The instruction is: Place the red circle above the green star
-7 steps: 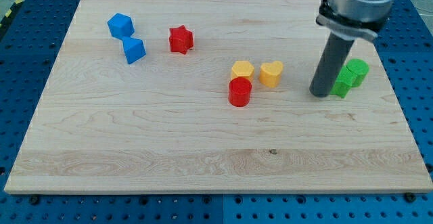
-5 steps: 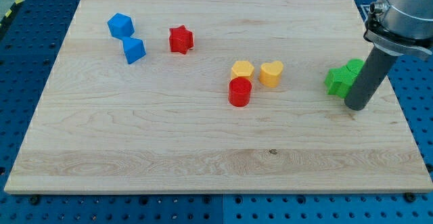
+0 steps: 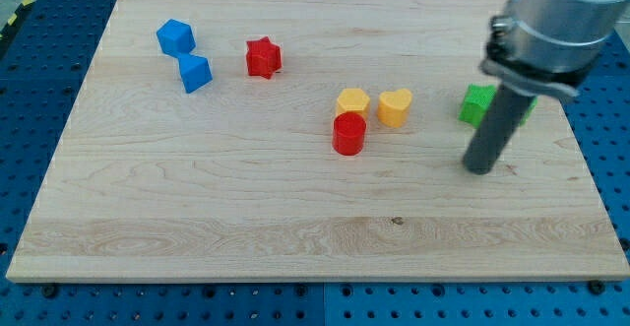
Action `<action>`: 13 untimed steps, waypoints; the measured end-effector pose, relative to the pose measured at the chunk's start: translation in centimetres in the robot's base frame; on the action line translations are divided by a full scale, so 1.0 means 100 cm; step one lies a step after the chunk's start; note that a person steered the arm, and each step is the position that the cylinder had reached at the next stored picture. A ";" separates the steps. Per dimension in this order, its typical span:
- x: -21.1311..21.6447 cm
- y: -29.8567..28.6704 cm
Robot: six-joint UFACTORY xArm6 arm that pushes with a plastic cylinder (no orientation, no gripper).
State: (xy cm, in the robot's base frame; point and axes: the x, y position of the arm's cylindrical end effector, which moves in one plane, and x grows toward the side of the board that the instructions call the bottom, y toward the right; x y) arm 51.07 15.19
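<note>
Leftmost, near the top-left corner of the wooden surface (image 3: 197, 218), lie two blue blocks: a blue cube-like block (image 3: 175, 37) and, just below and right of it, a second blue block (image 3: 194, 72) of angular shape. Right of these, apart, is the red star (image 3: 263, 57). Toward the middle of the surface sits the red circle (image 3: 348, 133), a short cylinder; its upper edge touches or nearly touches the yellow hexagon-like block (image 3: 352, 101), and the yellow heart (image 3: 395, 107) lies just beside that block on the right. Near the right edge a green block (image 3: 478, 104), its shape partly hidden by the rod, shows left of the rod; a sliver of green (image 3: 530, 110) shows on the rod's right, and whether it is a second block cannot be told. No claw is fitted: the arm ends in a dark rod, and my tip (image 3: 478, 168) rests on the surface just below the green block, well right of the red circle.
</note>
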 end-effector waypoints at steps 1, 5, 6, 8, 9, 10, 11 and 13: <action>0.004 -0.079; -0.018 -0.147; -0.026 -0.123; -0.081 -0.149; -0.111 -0.162; -0.109 -0.175; -0.130 -0.172; -0.148 -0.195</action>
State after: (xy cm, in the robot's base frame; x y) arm 36.29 -4.32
